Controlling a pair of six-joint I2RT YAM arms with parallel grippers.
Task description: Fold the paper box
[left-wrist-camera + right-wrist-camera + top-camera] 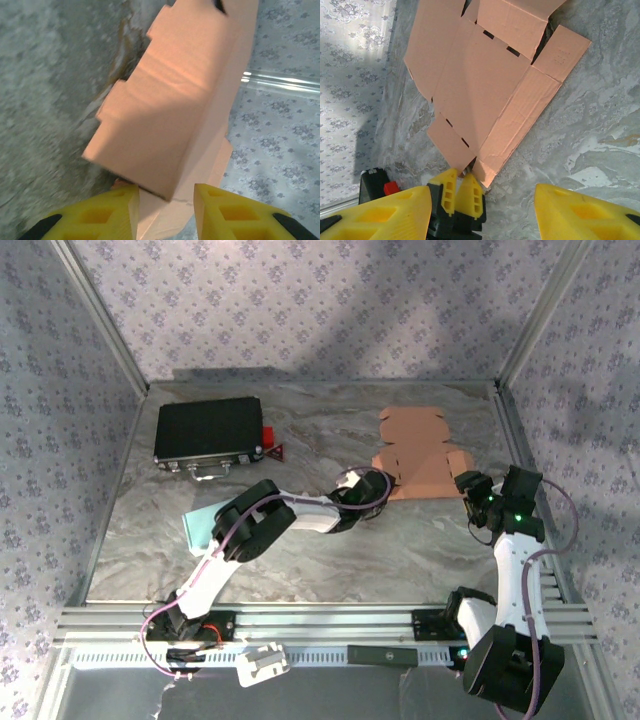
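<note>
The left gripper [166, 192] straddles the near corner of the brown cardboard box blank [480, 75]. The close view is blurred, so it is unclear whether its yellow fingers [469, 192] actually pinch the cardboard. The box lies far right on the grey marbled table [350, 560], one panel raised. The left arm stretches low across the table. The right gripper [482, 190] hovers beside the box, partly open and empty.

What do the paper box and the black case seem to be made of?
Paper box: thin brown cardboard, matte; faint ribbing and creased fold lines suggest corrugated board. Black case: probably hard plastic or metal, dark shell with shiny rim and handle.
</note>
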